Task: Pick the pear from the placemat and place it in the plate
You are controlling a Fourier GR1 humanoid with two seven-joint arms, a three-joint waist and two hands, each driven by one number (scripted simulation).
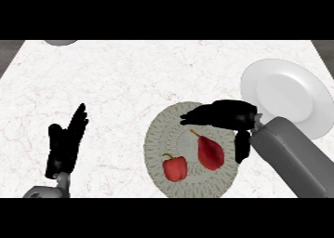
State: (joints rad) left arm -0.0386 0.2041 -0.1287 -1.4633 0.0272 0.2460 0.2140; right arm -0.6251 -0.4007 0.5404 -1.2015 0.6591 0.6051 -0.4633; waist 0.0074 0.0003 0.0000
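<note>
1. The pear [210,152], red and slim with a stalk at its upper end, lies on the round placemat [159,135], beside a red pepper [175,168].
2. The right hand [221,114] hovers just above the pear's stalk end, fingers bent and holding nothing.
3. The left hand [65,142] rests at the left, fingers straight.
4. The pear looks light, stiff and smooth, so probably slippery; take it across its wide lower body.
5. The plate [296,95] sits to the right on the worktop [94,79].

A red pear [210,152] lies on the round grey placemat [160,144]; the white plate [293,93] sits just beside the placemat.
</note>
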